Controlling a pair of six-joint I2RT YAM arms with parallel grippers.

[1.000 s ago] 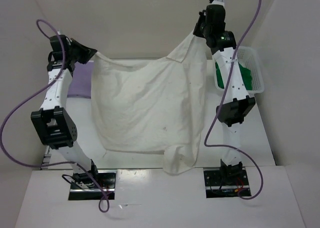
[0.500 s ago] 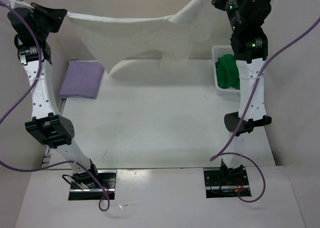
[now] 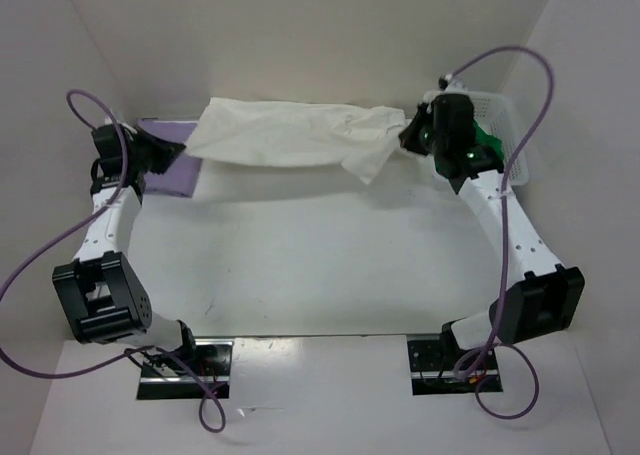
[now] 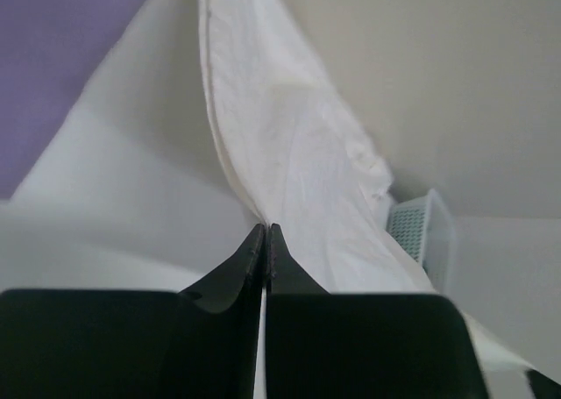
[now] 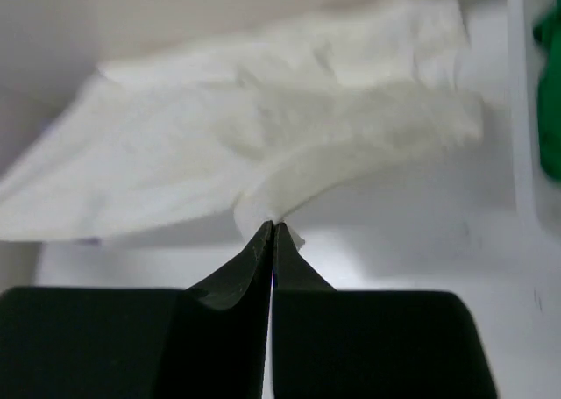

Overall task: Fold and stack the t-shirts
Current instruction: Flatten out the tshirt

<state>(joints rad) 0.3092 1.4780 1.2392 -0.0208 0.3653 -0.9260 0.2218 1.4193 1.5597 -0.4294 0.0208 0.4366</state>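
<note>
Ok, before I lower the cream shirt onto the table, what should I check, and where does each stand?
1. Left gripper shut on the cream shirt edge: ok.
2. Right gripper shut on its other end: ok.
3. Shirt spread flat between the grippers: not ok, bunched and drooping near the right one.
4. Left end clear of the purple shirt: cannot tell, the left gripper hangs over it.
5. Green shirt inside the basket, out of the way: ok.

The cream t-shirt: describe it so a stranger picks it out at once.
Along the far edge of the table, the cream t-shirt stretches as a band between the left gripper and the right gripper, each pinching one end. It alone is held: the purple t-shirt lies flat at left, the green t-shirt sits in the basket.
</note>
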